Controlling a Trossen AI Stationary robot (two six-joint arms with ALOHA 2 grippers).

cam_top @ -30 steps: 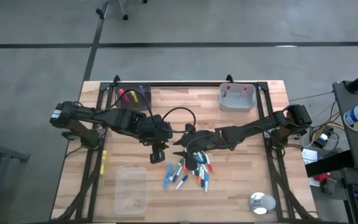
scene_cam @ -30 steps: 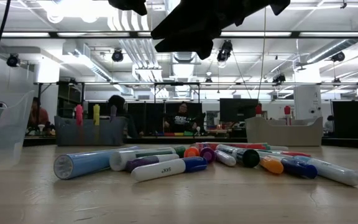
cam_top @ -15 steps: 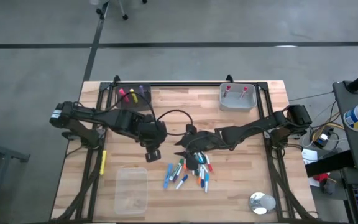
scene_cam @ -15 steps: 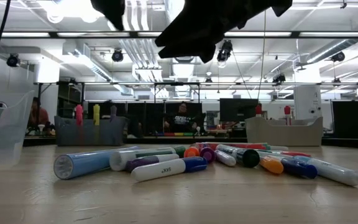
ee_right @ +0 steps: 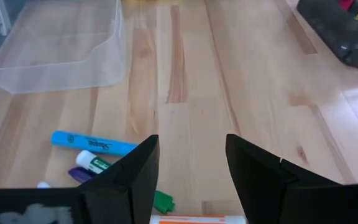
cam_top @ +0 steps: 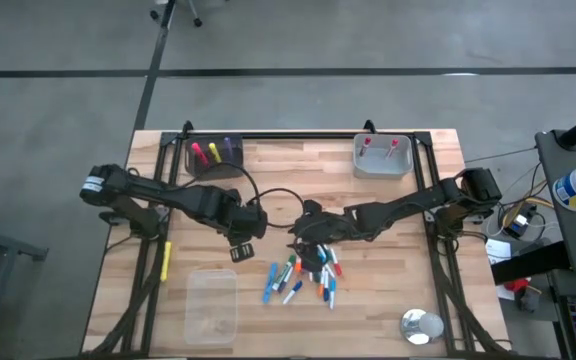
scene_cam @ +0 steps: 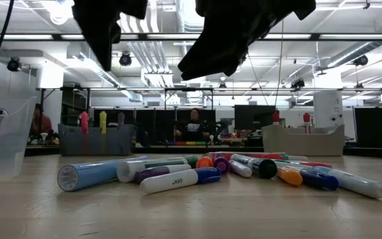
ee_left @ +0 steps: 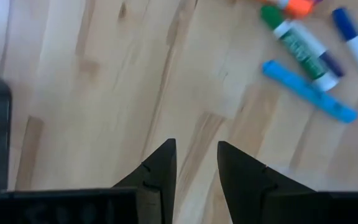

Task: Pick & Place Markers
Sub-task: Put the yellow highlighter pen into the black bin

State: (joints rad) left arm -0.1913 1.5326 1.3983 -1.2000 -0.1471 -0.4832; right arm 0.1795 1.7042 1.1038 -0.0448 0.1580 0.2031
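From the high view, the table is a light butcher-block wooden top sitting on a grey concrete floor with dark seam lines running across it. The markers are lying in a loose pile a bit toward the front edge from the middle of the table. A dark bin with pink, yellow and purple pens standing in it is sitting near the back left corner, a grey bin with two red-tipped pens near the back right corner, a clear plastic container by the front left, and a small shiny round thing near the front right corner.

The left gripper is hanging just left of the pile, and the right gripper is hovering over the pile's back edge.

In the low view the pile is spreading across the wood grain, the blue highlighter nearest. Behind the table a big workshop is showing: strip lights, ceiling pipes, monitors, and a person sitting far back.

Left wrist view: the fingers are standing a narrow gap apart with nothing between them, bare wood underneath, the highlighter and a green-capped marker off ahead.

Right wrist view: fingers parted, a moderate gap, holding nothing, hanging above the markers with the clear container and dark bin beyond.
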